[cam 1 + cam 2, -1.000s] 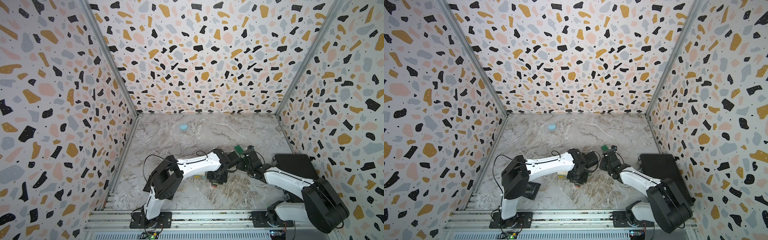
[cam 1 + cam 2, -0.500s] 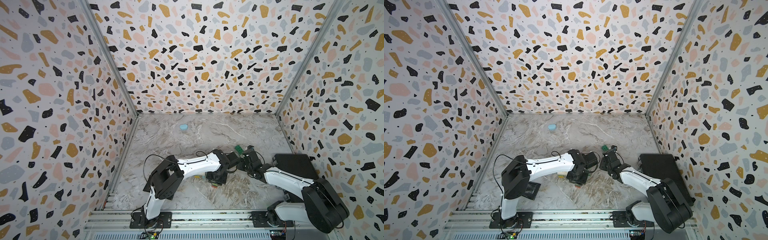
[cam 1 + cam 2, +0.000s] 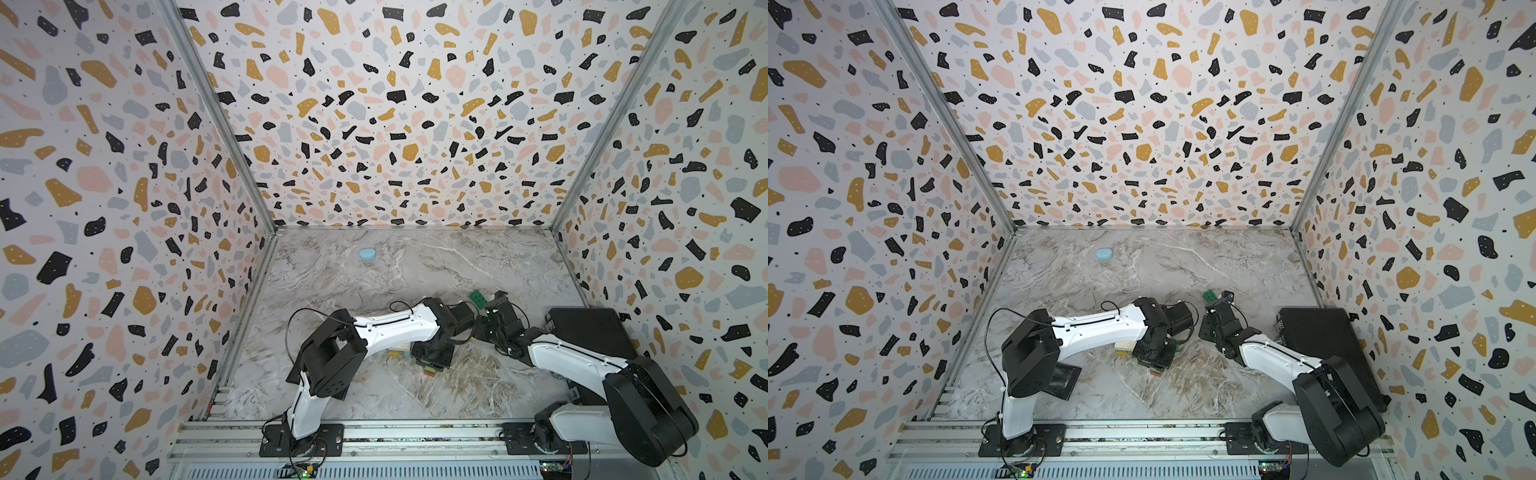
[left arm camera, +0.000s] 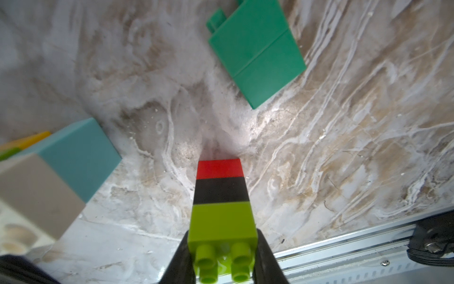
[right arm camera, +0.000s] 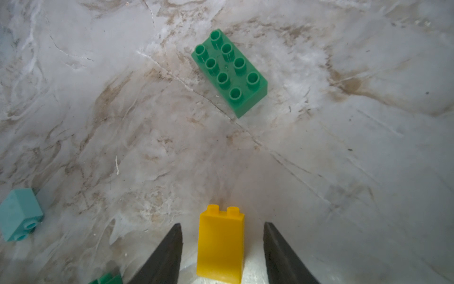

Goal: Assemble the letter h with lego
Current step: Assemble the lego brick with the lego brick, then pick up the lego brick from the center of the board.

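Note:
My left gripper (image 4: 222, 246) is shut on a lime brick (image 4: 222, 221), the upper end of a stack with a black brick (image 4: 220, 190) and a red brick (image 4: 219, 168) below it. The red end is at the marble floor. In both top views this gripper (image 3: 432, 357) hides most of the stack. My right gripper (image 5: 222, 225) is open, its fingers either side of a yellow brick (image 5: 221, 246) lying on its side without touching it. A dark green brick (image 5: 231, 72) lies studs up ahead of it (image 3: 478, 298). Light blue (image 4: 78, 152) and white (image 4: 32, 189) bricks sit beside the left gripper.
Two joined green bricks (image 4: 255, 51) lie on their side beyond the stack. A smooth pale-blue oval lump (image 3: 367, 253) rests near the back left. A black box (image 3: 590, 332) stands by the right wall. A metal rail (image 4: 344, 248) runs along the floor's front edge.

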